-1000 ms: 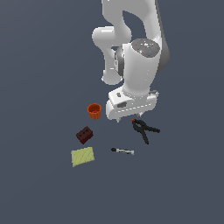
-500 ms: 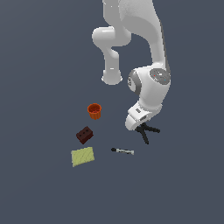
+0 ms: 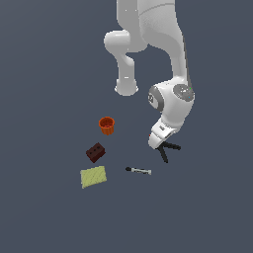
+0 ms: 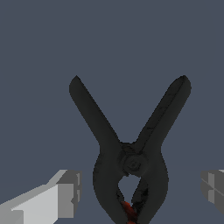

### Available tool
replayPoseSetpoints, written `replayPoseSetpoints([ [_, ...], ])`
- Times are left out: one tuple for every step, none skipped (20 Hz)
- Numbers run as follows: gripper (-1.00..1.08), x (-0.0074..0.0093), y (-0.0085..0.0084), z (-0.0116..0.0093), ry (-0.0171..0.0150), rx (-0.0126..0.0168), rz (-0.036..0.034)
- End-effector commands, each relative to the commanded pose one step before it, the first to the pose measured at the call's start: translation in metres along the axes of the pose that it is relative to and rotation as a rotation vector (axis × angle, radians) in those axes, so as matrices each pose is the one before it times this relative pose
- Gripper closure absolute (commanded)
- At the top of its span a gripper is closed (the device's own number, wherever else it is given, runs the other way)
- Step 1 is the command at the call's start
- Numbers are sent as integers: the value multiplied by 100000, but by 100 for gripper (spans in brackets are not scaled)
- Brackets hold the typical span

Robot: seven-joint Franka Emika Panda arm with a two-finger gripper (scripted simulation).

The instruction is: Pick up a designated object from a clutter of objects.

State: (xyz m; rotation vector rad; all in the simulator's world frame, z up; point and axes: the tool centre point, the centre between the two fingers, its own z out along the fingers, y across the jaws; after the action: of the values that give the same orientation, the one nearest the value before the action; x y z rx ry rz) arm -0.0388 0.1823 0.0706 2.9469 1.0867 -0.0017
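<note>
The black spring clamp [image 4: 129, 162] fills the wrist view, its two handles splayed apart and its small red-orange tip [image 4: 127, 211] at the picture's edge. My gripper [image 4: 140, 192] is open, one finger [image 4: 65, 192] on each side of the clamp's jaw end, not touching it. In the exterior view the gripper [image 3: 158, 143] is low over the clamp [image 3: 167, 150], whose handles stick out from under the hand. The orange cup [image 3: 106, 125], dark red brick [image 3: 95, 152], yellow-green pad [image 3: 93, 176] and thin black-and-silver stick [image 3: 138, 170] lie to the exterior view's left.
The white arm [image 3: 170, 94] bends down from its base [image 3: 126, 88] at the back. The stick is the item nearest the clamp. All items rest on a plain dark grey floor [image 3: 207, 207].
The hand has swung down and toward the exterior view's right, from above the clutter to low over the clamp. The objects have not moved.
</note>
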Motion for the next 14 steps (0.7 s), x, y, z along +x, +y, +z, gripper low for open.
replayPoseSetpoints([
  [-92,1,-5,3,0,0,-16],
  [-92,-1,0,31,0,0,0],
  [-92,-4,1,91,0,0,0],
  [-92,-7,2,152,0,0,0],
  [-92,-2,-21,208,8,2,-48],
  [-92,-13,4,271,0,0,0],
  [-92,-4,-30,324,12,4,-68],
  [-92,-10,-19,384,9,4,-48],
  [-92,-12,-18,440,10,4,-48],
  [-92,-12,-17,494,10,4,-48],
  [-92,-10,-15,530,10,4,-48],
  [-92,-4,-14,480,11,3,-47],
  [-92,3,-14,417,12,1,-47],
  [-92,0,10,361,0,0,0],
])
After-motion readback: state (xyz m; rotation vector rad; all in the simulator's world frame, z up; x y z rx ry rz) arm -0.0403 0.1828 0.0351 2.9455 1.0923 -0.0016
